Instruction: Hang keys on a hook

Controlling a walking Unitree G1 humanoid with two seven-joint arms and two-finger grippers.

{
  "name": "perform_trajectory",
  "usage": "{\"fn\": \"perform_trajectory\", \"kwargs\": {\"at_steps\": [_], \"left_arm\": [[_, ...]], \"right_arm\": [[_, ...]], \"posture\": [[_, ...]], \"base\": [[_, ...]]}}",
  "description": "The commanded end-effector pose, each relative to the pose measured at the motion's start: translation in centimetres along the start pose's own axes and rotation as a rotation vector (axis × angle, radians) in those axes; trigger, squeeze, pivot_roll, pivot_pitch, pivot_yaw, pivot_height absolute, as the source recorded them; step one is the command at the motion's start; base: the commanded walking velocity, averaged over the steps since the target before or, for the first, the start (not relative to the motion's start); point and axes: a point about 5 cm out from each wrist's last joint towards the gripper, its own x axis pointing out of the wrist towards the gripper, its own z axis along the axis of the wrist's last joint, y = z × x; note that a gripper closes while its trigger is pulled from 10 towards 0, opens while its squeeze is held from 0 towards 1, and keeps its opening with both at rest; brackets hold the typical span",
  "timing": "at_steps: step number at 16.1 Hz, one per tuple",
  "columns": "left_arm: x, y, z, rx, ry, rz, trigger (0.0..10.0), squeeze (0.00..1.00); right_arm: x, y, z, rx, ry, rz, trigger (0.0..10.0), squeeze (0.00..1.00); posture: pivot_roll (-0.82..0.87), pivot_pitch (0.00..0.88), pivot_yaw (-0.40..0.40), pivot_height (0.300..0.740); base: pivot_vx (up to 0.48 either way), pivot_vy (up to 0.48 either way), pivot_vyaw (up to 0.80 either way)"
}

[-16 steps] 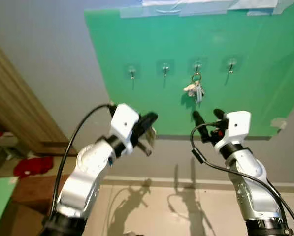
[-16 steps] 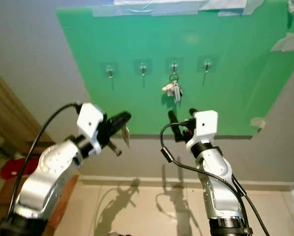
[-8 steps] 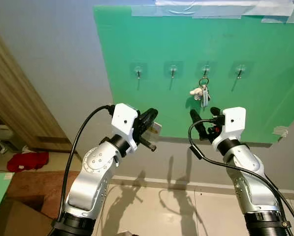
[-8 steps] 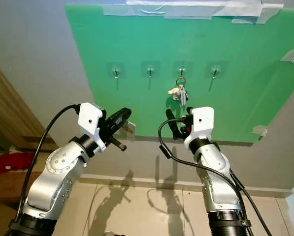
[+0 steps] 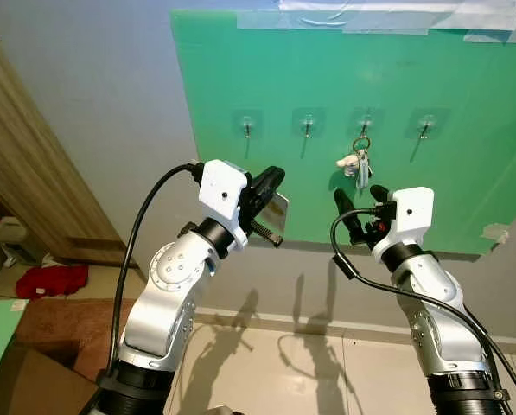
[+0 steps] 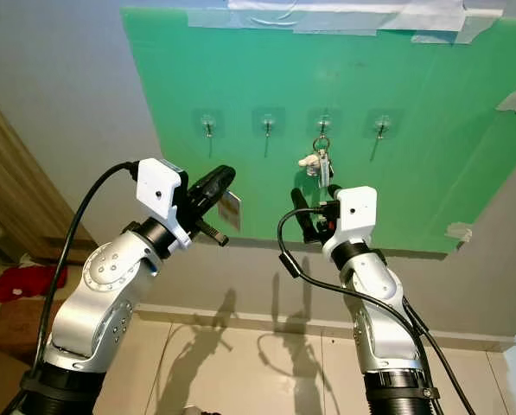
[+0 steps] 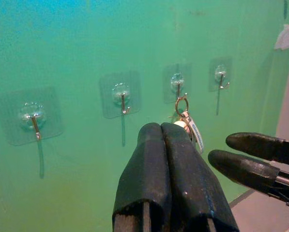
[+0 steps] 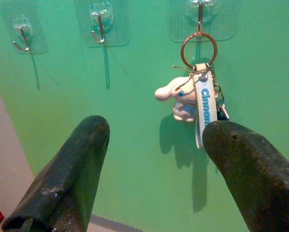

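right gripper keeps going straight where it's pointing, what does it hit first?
Probably the green board just below the hanging keys. The right gripper is open, and the keys sit slightly above its line, so depth is uncertain.

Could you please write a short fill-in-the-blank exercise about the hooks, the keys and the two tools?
1. The green board carries ____ hooks.
2. The keys hang on the ____ hook from the robot's left.
3. The right tool, just below the keys, has its fingers ____.
4. The left tool has its fingers ____.

Missing words: four; third; open; shut
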Motion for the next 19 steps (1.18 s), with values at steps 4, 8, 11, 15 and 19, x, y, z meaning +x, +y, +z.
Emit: {"fn": "perform_trajectory", "kwargs": {"at_steps": [4,8,11,15,19], "left_arm": [[0.0,0.1,-0.1,0.009,0.009,0.017,0.0,0.0],[0.3,-0.1,0.5,0.031,-0.018,-0.012,0.0,0.0],[0.4,-0.2,0.6,0.04,-0.026,-0.024,0.0,0.0],[0.4,-0.5,0.8,0.062,-0.035,-0.052,0.0,0.0],[0.7,-0.7,1.2,0.09,-0.044,-0.073,0.0,0.0]], "right_arm": [[-0.1,0.8,0.2,0.002,-0.027,0.019,10.0,0.0],[-0.1,1.0,-0.1,0.004,-0.027,0.022,10.0,0.0],[-0.1,1.1,-0.2,0.005,-0.022,0.022,10.0,0.0],[-0.1,1.1,-0.2,0.006,-0.03,0.027,10.0,0.0],[-0.3,1.0,-0.3,0.005,-0.026,0.024,10.0,0.0]], "posture": [[-0.12,0.0,0.089,0.74],[-0.12,0.0,0.093,0.74],[-0.12,0.0,0.095,0.74],[-0.12,0.0,0.095,0.74],[-0.13,0.0,0.096,0.74]], "base": [[0.0,0.0,0.0],[0.446,0.0,0.0],[0.48,0.0,0.0],[0.48,0.0,0.0],[0.0,0.0,0.0]]}}
